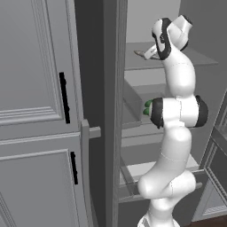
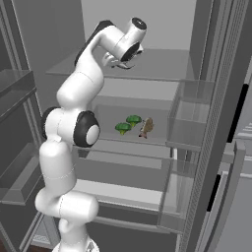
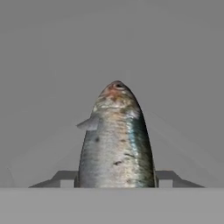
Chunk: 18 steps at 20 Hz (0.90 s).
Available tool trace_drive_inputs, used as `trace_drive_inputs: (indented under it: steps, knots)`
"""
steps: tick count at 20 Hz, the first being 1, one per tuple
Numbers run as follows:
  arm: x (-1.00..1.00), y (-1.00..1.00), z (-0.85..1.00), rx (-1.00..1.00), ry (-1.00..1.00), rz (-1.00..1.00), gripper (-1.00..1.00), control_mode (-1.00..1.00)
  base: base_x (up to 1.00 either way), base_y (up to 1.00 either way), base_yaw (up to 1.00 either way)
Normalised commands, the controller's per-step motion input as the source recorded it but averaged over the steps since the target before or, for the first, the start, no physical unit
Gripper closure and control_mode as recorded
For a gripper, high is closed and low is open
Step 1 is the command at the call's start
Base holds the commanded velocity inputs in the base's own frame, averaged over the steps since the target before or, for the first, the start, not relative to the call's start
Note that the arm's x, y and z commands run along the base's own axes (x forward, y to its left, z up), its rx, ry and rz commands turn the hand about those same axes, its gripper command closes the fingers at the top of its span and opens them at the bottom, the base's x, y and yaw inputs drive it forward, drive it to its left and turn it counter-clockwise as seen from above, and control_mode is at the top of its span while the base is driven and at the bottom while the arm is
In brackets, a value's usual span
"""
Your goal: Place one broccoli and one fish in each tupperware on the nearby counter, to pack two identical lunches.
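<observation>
Silvery fish (image 3: pixel 116 140) close up between the two dark fingertips (image 3: pixel 64 178), head pointing away, gripper (image 2: pixel 117 63) clamped on its flanks at the top fridge shelf (image 2: pixel 162 66). One shelf lower, two broccoli (image 2: pixel 128 124) just beside another fish (image 2: pixel 146 127).

kitchen: open fridge shelves (image 2: pixel 147 101), cabinet doors (image 1: pixel 31 111)

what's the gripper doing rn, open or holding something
gripper: closed on a fish, one fingertip against each of its sides, up at the fridge's top shelf.
</observation>
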Motion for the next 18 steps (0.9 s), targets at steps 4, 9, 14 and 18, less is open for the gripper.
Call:
trace_drive_inputs:
  steps: [4,9,14,18]
  knots:
    - [-0.67,0.07,-0.38,-0.07,-0.04,0.0,1.0,-1.0,0.0,0.0,0.0]
    - [-0.96,0.01,-0.21,-0.02,-0.11,-0.01,1.0,-1.0,0.0,0.0,0.0]
    - [-1.0,0.04,-0.05,0.0,-0.07,-0.07,1.0,-1.0,0.0,0.0,0.0]
    - [-1.0,0.07,0.0,-0.04,0.0,-0.13,1.0,-1.0,0.0,0.0,0.0]
